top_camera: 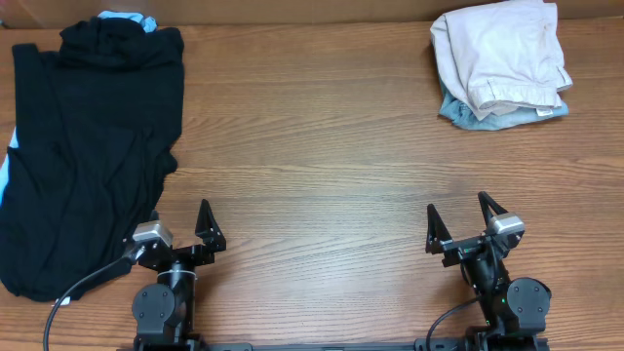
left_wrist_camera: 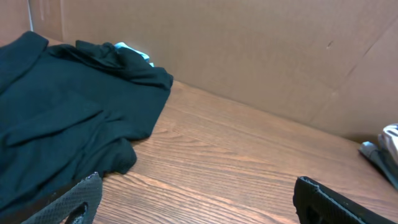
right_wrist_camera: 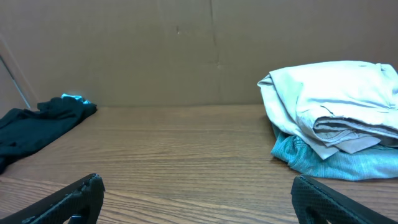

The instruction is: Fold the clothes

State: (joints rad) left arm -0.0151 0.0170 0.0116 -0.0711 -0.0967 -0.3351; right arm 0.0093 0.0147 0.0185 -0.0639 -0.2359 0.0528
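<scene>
A black garment [top_camera: 88, 146] lies crumpled and spread on the left of the wooden table [top_camera: 312, 146]; it shows in the left wrist view [left_wrist_camera: 62, 118] and far off in the right wrist view [right_wrist_camera: 37, 124]. A light blue cloth [top_camera: 125, 18] peeks from under its far edge. A folded beige garment [top_camera: 502, 54] lies on a folded teal one [top_camera: 468, 112] at the far right, also in the right wrist view [right_wrist_camera: 336, 106]. My left gripper [top_camera: 180, 234] is open and empty near the front edge, beside the black garment. My right gripper [top_camera: 458, 222] is open and empty at the front right.
A brown cardboard wall [left_wrist_camera: 249, 56] stands along the table's far edge. Bare wood lies between the two piles [top_camera: 312, 117].
</scene>
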